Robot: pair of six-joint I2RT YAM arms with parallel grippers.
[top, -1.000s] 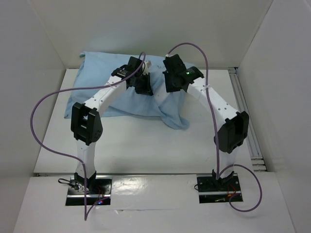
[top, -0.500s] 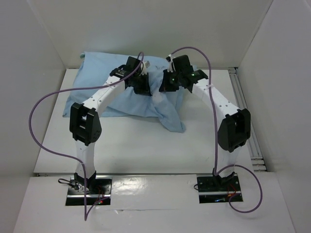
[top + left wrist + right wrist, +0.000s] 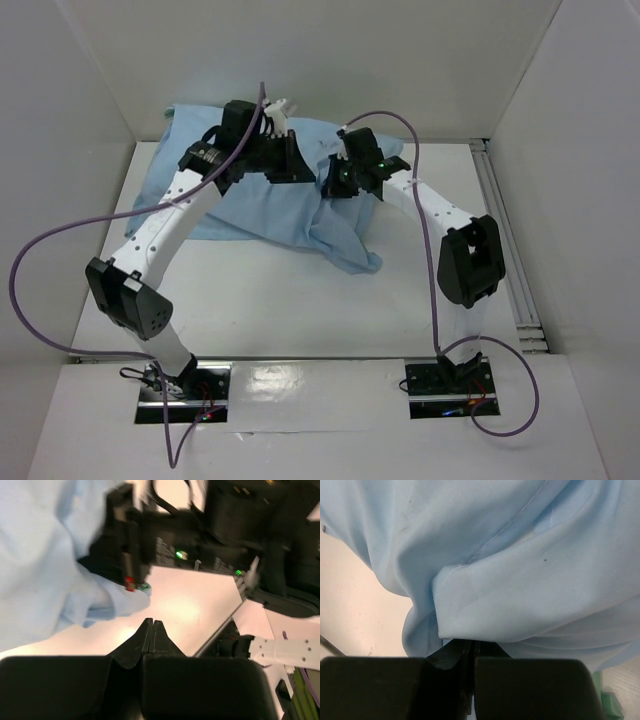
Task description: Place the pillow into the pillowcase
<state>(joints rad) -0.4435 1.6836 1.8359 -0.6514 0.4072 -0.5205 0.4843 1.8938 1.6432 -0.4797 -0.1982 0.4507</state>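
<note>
Pinching a seamed fold of the pillowcase (image 3: 530, 590), the right gripper (image 3: 471, 646) is clamped on it; the left gripper (image 3: 152, 624) is closed and empty, cloth to its left. No pillow shows, likely sheathed already. A pull may slip the thin fold; the close-set grippers could collide. Beyond both, the back wall (image 3: 300, 60) crowds; on their near side lies bare table (image 3: 260, 300).

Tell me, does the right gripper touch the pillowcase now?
Touching. The right wrist view shows the right gripper shut on a fold of the light blue pillowcase.
</note>
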